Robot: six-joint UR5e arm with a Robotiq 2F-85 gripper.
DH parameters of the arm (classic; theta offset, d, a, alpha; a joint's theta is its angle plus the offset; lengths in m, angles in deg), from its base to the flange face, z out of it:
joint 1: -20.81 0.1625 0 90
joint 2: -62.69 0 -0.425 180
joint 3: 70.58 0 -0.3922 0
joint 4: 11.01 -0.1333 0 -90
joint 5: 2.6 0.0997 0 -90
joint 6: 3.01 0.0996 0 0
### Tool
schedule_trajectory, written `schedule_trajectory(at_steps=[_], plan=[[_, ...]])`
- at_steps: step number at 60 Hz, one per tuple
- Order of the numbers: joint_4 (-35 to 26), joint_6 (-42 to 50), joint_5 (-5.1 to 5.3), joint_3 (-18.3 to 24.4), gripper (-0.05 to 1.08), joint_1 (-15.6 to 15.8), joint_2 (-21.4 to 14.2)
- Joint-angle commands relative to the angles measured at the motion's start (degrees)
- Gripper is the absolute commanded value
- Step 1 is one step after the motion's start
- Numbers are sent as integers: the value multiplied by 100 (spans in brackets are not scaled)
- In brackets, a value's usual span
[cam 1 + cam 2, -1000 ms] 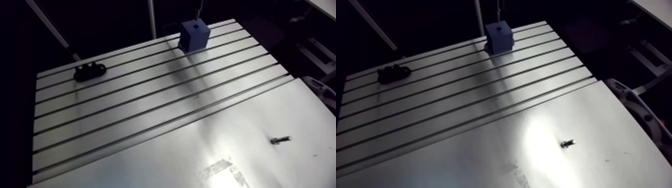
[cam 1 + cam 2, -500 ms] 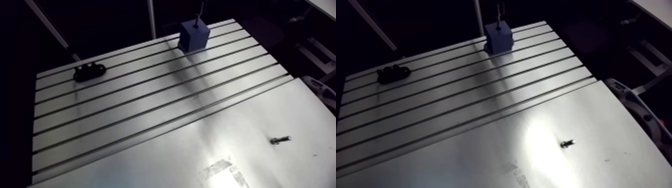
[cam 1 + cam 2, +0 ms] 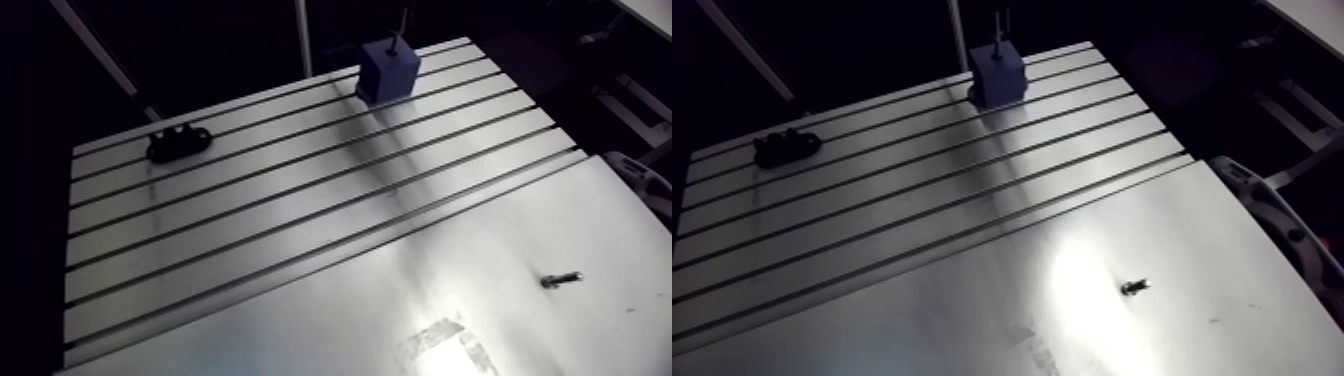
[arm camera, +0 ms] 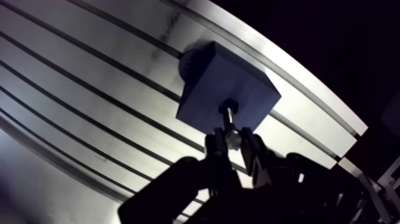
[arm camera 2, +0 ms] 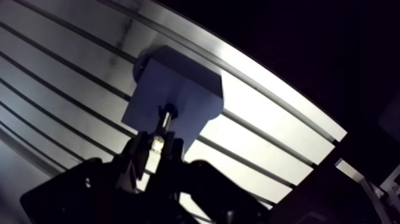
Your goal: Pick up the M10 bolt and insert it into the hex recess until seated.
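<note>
Slotted aluminium worktop point(image 3: 250, 215) carrying a blue block point(image 3: 389, 70) near its far edge, a black fixture point(image 3: 179, 144) toward one far corner, and a small screw point(image 3: 561, 280) on the smooth sheet point(image 3: 330, 320).

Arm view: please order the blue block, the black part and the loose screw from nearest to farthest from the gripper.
1. blue block: right under the gripper, which holds the M10 bolt.
2. black part: table far edge, left side.
3. loose screw: on the plain plate, near side.

On the table point(image 3: 250, 230), bolt point(image 4: 228, 109) in block point(image 4: 208, 83), clamp point(image 3: 178, 144) well apart.
</note>
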Motion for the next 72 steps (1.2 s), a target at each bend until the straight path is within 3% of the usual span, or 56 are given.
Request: schedule_trajectory(at_steps=[1,72], plan=[[48,1,0,-5,103,-7,56],[49,27,1,21,103,1,91]])
